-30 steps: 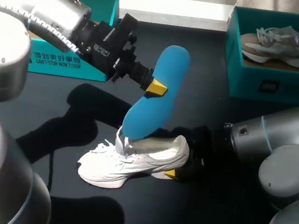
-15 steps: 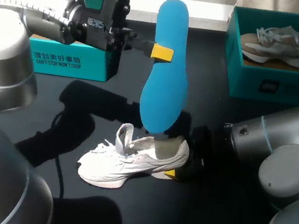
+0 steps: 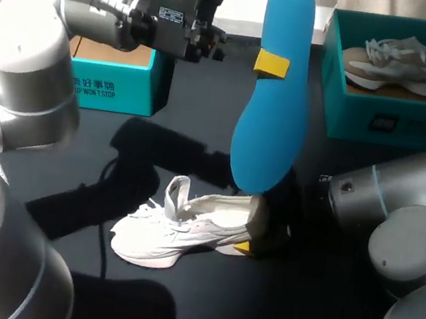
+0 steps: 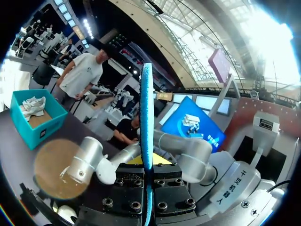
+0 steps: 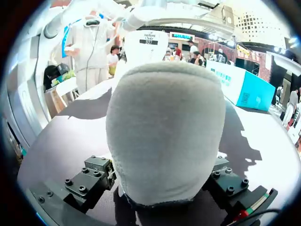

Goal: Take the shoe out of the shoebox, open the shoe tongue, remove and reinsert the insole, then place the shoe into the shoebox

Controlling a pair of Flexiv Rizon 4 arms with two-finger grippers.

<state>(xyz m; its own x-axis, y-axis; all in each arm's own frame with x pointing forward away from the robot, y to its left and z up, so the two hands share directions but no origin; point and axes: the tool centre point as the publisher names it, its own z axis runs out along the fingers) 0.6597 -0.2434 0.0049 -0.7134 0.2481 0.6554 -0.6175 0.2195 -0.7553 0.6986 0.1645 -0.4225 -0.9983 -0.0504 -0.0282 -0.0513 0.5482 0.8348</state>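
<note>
My left gripper [image 3: 269,62] is shut on a blue insole [image 3: 270,128] and holds it nearly upright above the table's middle. The insole's lower end hangs just over the heel opening of the white shoe [image 3: 178,230]. In the left wrist view the insole [image 4: 146,127] shows edge-on, pinched in the left gripper [image 4: 147,190]. The shoe lies on the black table, toe toward the left. My right gripper [image 3: 253,242] is shut on its heel from both sides. The grey heel [image 5: 164,136] fills the right gripper [image 5: 162,190] in the right wrist view.
A teal shoebox [image 3: 119,89] with a brown inside stands open at the back left, behind my left arm. Another teal box [image 3: 395,119] at the back right holds a beige shoe [image 3: 408,60]. My right arm's bulk takes up the right front.
My left arm has swung up and to the right, drawing the insole's lower end out of the shoe and turning it nearly upright. The shoe and right gripper have stayed put.
</note>
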